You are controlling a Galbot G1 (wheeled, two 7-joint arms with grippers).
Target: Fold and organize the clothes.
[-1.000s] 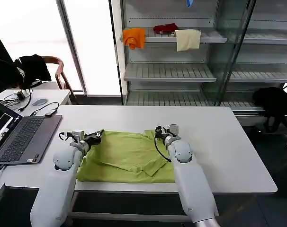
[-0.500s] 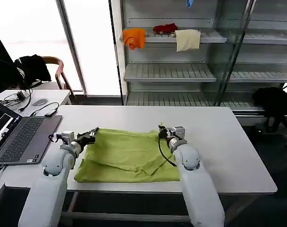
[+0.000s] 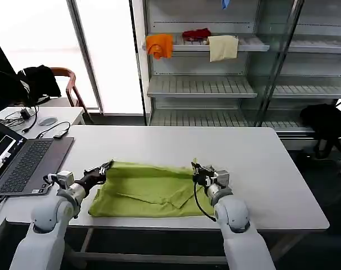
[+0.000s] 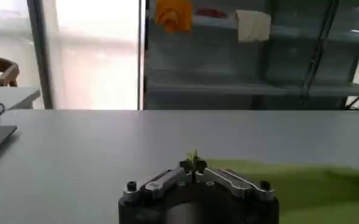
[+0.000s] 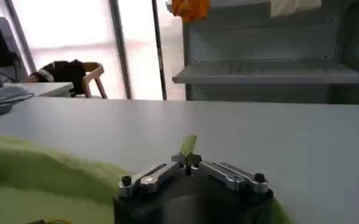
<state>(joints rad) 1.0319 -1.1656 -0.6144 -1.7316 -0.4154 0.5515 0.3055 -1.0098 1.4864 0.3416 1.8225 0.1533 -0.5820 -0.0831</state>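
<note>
The lime yellow-green T-shirt (image 3: 148, 190) lies partly folded on the white table (image 3: 272, 169), near its front edge. My left gripper (image 3: 107, 166) is shut on the shirt's far left corner, and a bit of green cloth (image 4: 193, 156) pokes out between its closed fingertips. My right gripper (image 3: 194, 167) is shut on the far right corner, where a green tip (image 5: 188, 145) sticks up past its fingertips. Both corners are held a little above the table, with the shirt's far edge stretched between them. The shirt (image 5: 39, 176) spreads out beside the right wrist.
An open laptop (image 3: 24, 163) sits at the table's left end, with cables and a mouse (image 3: 46, 121) on a side desk. Behind the table stand shelves (image 3: 215, 84) holding orange (image 3: 159, 44), red (image 3: 196, 34) and cream (image 3: 223, 47) cloths. A chair (image 3: 66, 79) carries a black garment.
Both grippers have pulled the shirt's far corners back toward the table's front edge. The far edge now lies closer to me, and the shirt looks shorter front to back.
</note>
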